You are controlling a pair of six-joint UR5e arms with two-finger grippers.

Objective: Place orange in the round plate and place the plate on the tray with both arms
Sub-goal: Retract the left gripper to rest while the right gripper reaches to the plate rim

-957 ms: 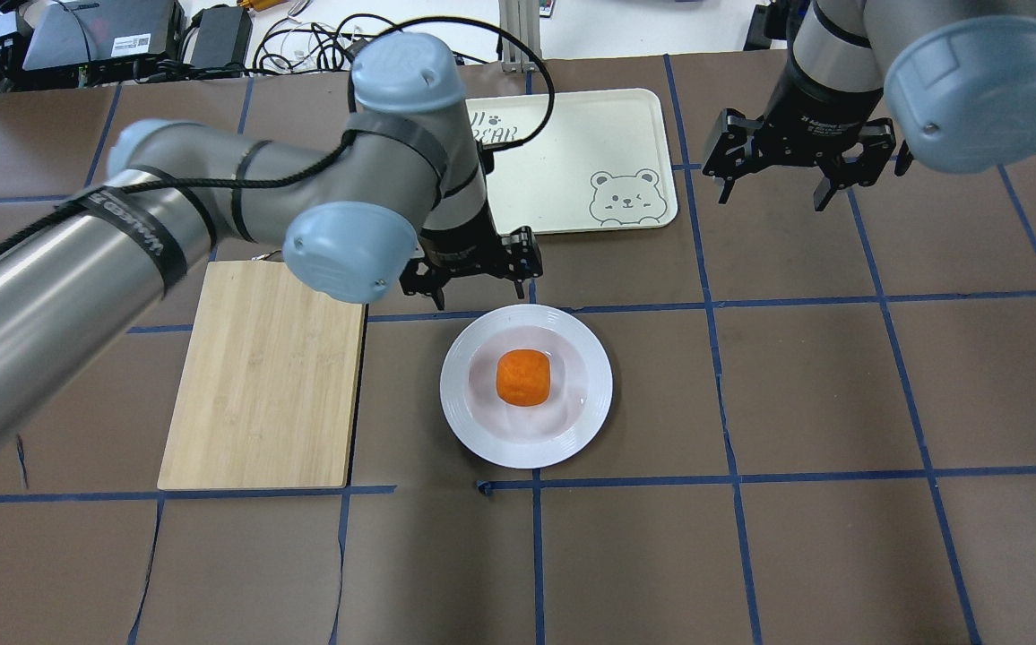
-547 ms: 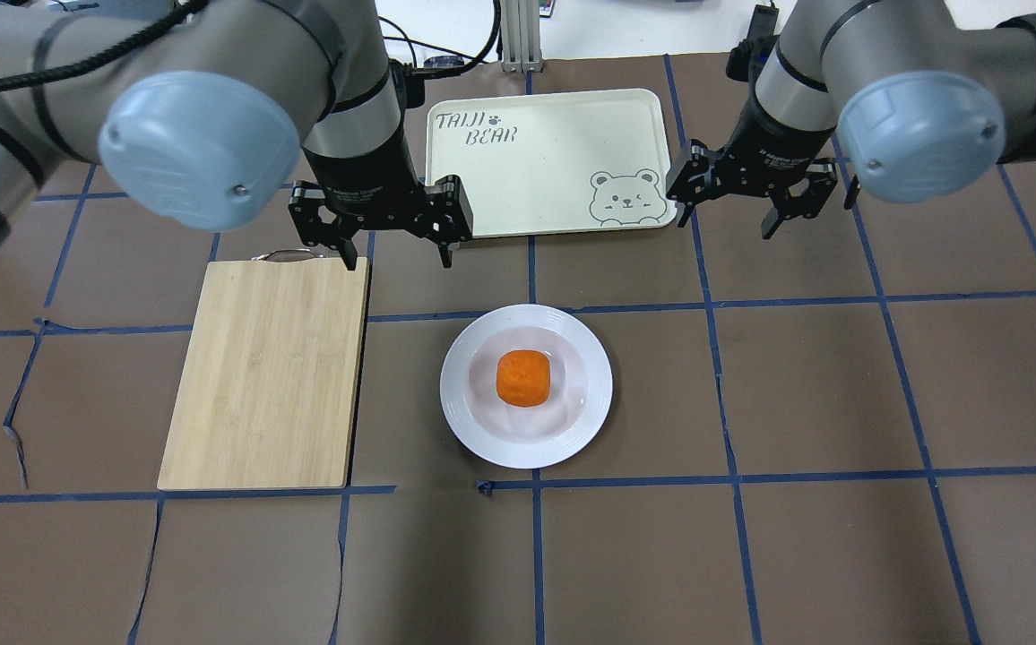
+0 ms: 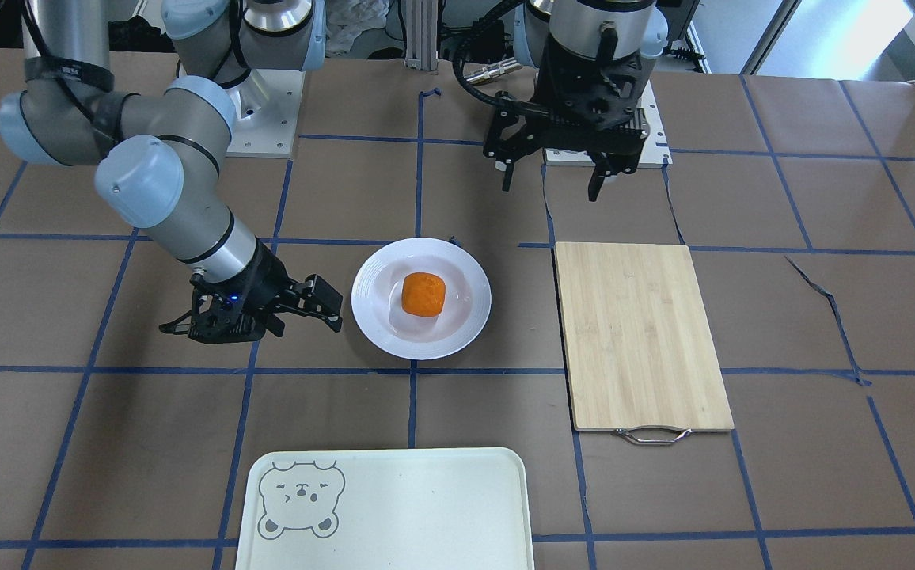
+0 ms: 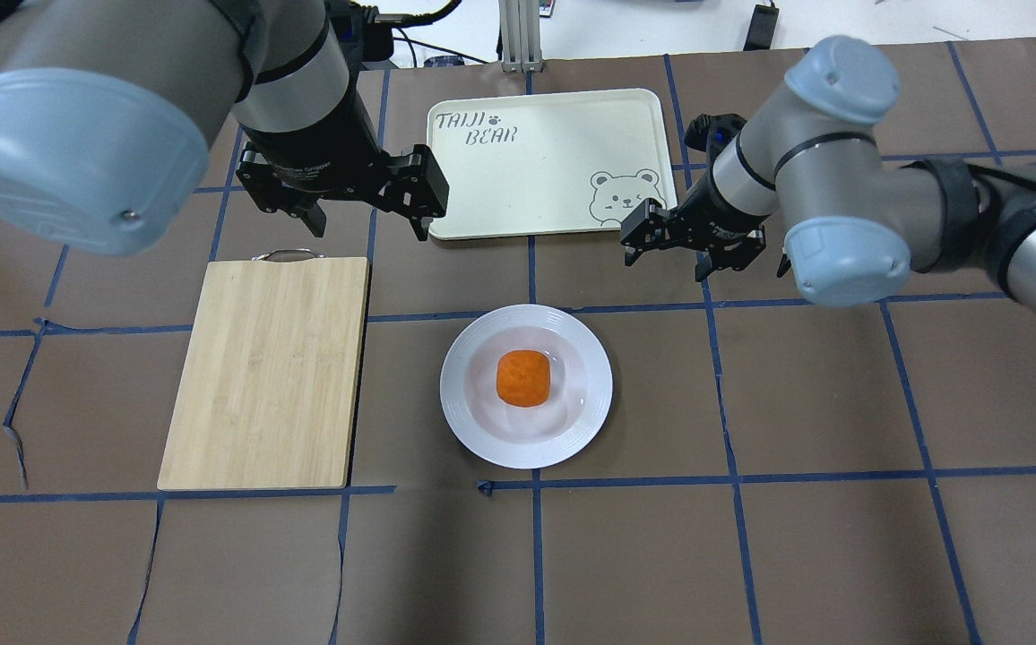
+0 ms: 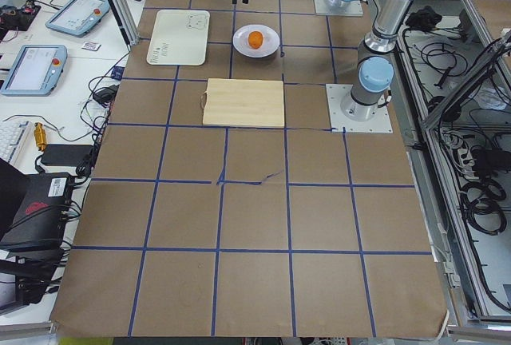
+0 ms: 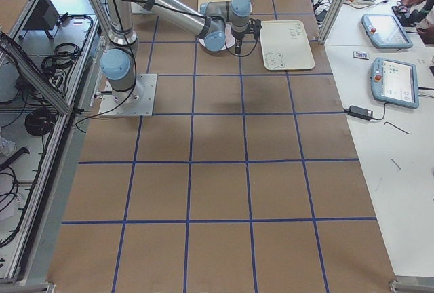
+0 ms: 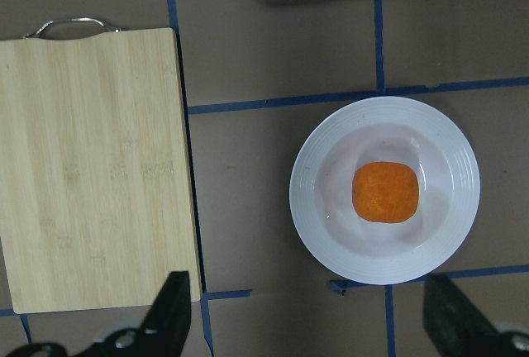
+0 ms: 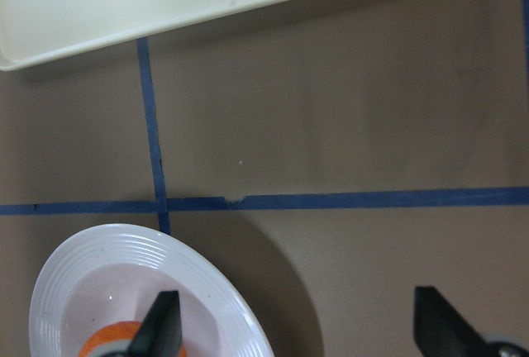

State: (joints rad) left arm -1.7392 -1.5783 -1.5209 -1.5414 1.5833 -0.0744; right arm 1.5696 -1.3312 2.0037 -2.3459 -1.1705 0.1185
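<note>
On the left, the left gripper (image 4: 366, 215) hangs high beside the cutting board (image 4: 267, 372), fingers spread and empty. In the middle of the table (image 4: 841, 537), the orange (image 4: 523, 377) sits in the plate (image 4: 482, 430), so that step looks done. To the right, the right gripper (image 4: 693, 246) hovers low between plate and tray (image 4: 554, 143), fingers open. Next, the right one alone must grip the plate's rim.
</note>
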